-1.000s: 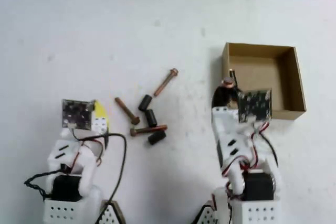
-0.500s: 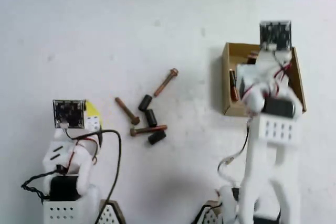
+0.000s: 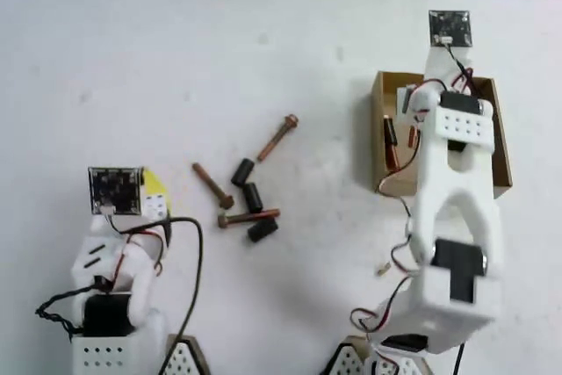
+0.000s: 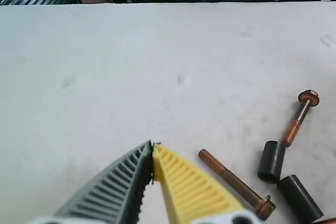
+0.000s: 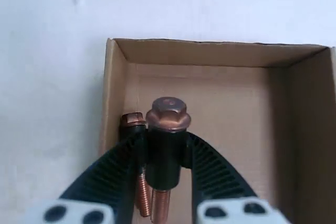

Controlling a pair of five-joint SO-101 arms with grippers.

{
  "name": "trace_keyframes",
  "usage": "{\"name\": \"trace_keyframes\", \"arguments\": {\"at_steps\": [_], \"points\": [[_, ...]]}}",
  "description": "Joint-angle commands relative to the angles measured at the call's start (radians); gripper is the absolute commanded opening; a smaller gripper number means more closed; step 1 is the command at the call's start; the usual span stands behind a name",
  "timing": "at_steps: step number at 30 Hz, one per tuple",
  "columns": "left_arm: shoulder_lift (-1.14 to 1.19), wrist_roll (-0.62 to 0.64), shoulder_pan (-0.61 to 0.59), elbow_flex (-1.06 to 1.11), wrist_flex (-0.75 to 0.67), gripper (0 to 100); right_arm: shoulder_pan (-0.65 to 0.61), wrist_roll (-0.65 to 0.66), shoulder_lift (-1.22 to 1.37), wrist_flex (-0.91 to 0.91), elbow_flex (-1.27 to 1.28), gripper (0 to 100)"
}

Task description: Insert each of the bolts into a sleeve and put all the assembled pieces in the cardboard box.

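My right gripper (image 5: pixel 163 149) is shut on an assembled piece (image 5: pixel 167 129), a copper bolt in a black sleeve, held over the inside of the cardboard box (image 5: pixel 220 56). A second assembled piece (image 5: pixel 137 145) lies in the box along one wall, also seen from above as the piece (image 3: pixel 389 142). The right arm (image 3: pixel 457 129) stretches over the box (image 3: pixel 496 142). My left gripper (image 4: pixel 151 148) is shut and empty, near the table's front left (image 3: pixel 152 183). Loose bolts (image 3: pixel 277 137) (image 3: pixel 212 185) (image 3: pixel 248 216) and black sleeves (image 3: pixel 242 171) (image 3: pixel 253 197) (image 3: pixel 262 230) lie mid-table.
In the left wrist view a bolt (image 4: pixel 236 184) lies just beside the yellow finger, with another bolt (image 4: pixel 300 117) and two sleeves (image 4: pixel 271 161) (image 4: pixel 299 199) farther off. White table (image 3: pixel 176 50) stretches behind the parts; its far edge meets a dark background.
The right arm has unfolded from the box's near corner and stretched out over the box, carrying the assembled piece. The left arm shifted slightly leftward, then stayed still.
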Motion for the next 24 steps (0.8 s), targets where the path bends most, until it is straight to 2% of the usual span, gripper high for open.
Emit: {"name": "trace_keyframes", "arguments": {"at_steps": [1,17,24], "points": [[-0.013,-0.008,-0.005,-0.009,0.000,3,0.002,0.075,0.051,-0.021,-0.109,1.7],[-0.013,-0.009,-0.001,0.037,-0.064,3,0.002,0.089,0.280,-0.022,-0.216,1.9],[-0.013,-0.009,-0.002,0.037,-0.064,3,0.001,0.087,0.294,-0.022,-0.221,12.0]]}}
